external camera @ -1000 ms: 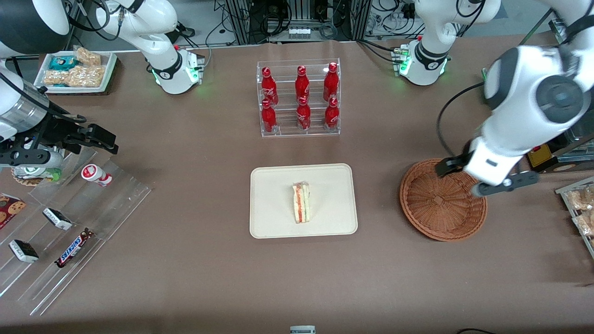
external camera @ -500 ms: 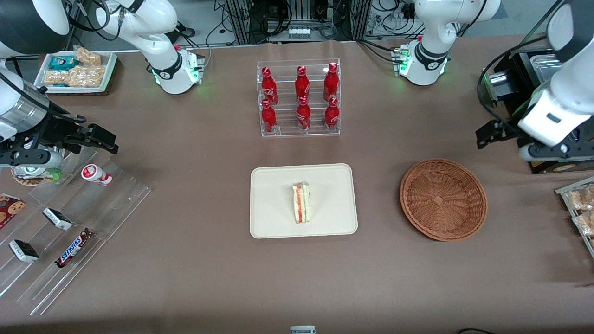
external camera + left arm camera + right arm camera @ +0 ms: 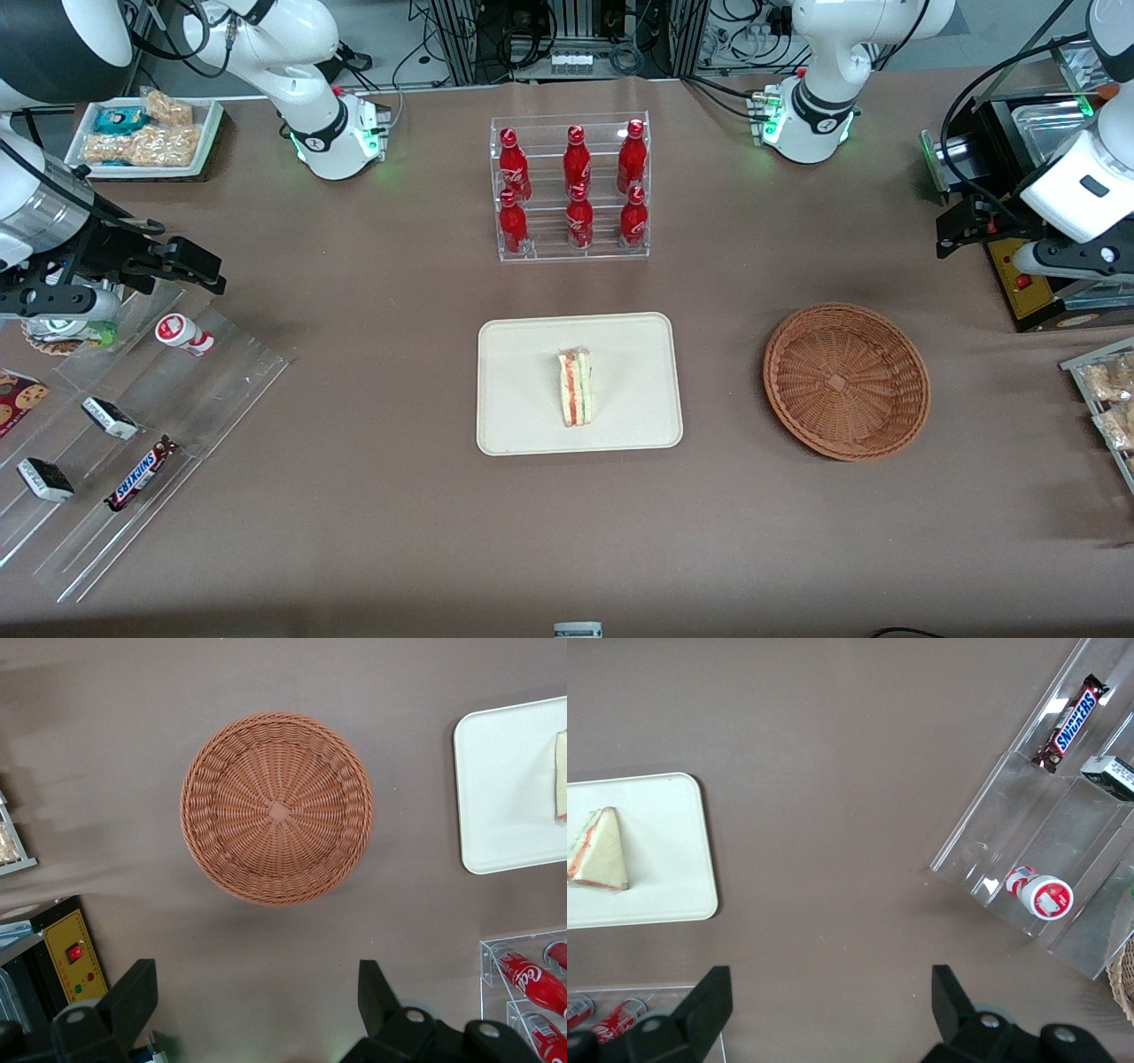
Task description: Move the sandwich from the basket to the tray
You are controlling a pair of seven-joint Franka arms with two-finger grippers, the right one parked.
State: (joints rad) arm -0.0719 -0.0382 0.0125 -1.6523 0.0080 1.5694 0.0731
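Observation:
The sandwich lies on the cream tray in the middle of the table, its orange-red and green stripe facing up. The round wicker basket sits beside the tray toward the working arm's end and holds nothing. My left gripper hangs high, farther from the front camera than the basket and out toward the table's end. It is open with nothing between its fingers. The left wrist view shows the gripper over bare table, with the basket and the tray's edge with a sliver of sandwich.
A clear rack of red bottles stands farther from the front camera than the tray. A black box with a yellow panel sits under the gripper. A bin of snack packs and acrylic shelves occupy the table's two ends.
My left gripper has drawn away from above the basket's rim toward the working arm's end of the table, and farther from the front camera. Sandwich, tray and basket have not moved.

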